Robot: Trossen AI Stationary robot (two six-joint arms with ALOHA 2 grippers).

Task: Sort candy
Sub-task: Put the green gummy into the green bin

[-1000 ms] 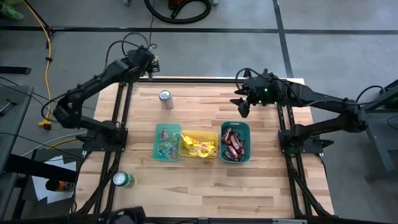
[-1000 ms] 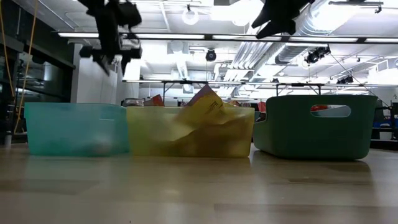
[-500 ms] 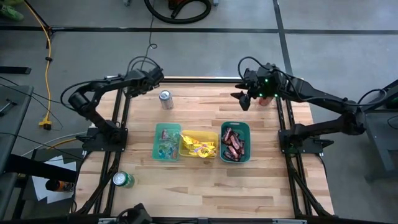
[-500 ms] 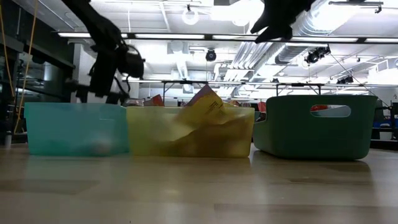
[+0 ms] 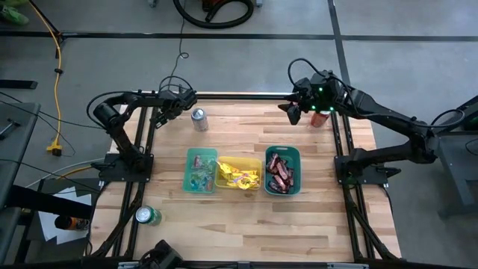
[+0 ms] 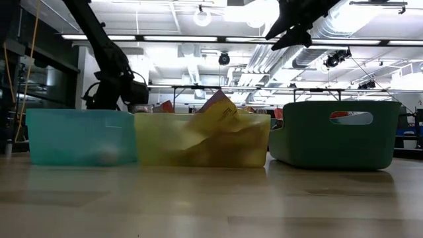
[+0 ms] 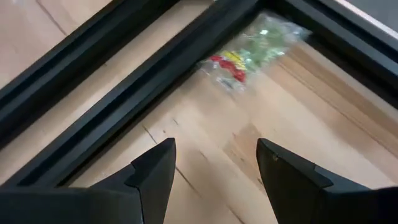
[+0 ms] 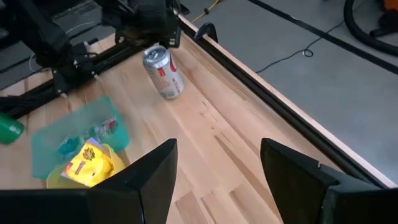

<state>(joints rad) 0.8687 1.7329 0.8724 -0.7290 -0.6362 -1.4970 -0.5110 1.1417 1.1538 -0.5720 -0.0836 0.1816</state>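
Reaching pose, left arm: folded low over the table's far-left corner, left gripper (image 5: 181, 100) just beside the upright silver soda can (image 5: 199, 119)
Left gripper state: fingers (image 7: 155, 171) spread, nothing between them
Left wrist sight: small clear packet of mixed-colour candy pieces (image 7: 249, 50) on the wood, touching the black frame rail (image 7: 118, 93)
Right arm pose: stretched above the far-right edge, right gripper (image 5: 293, 113) raised off the table
Right gripper state: fingers apart, empty
Candy location: dark brown-and-red bars (image 5: 280, 173) in green plastic bin (image 5: 297, 155); yellow packets (image 5: 239, 175) in yellow bin (image 5: 221, 161); tiny pieces in teal bin (image 5: 191, 157)
Hard to see: low view hides bin contents behind tinted walls; green can (image 5: 147, 216) stands near the front-left, well apart
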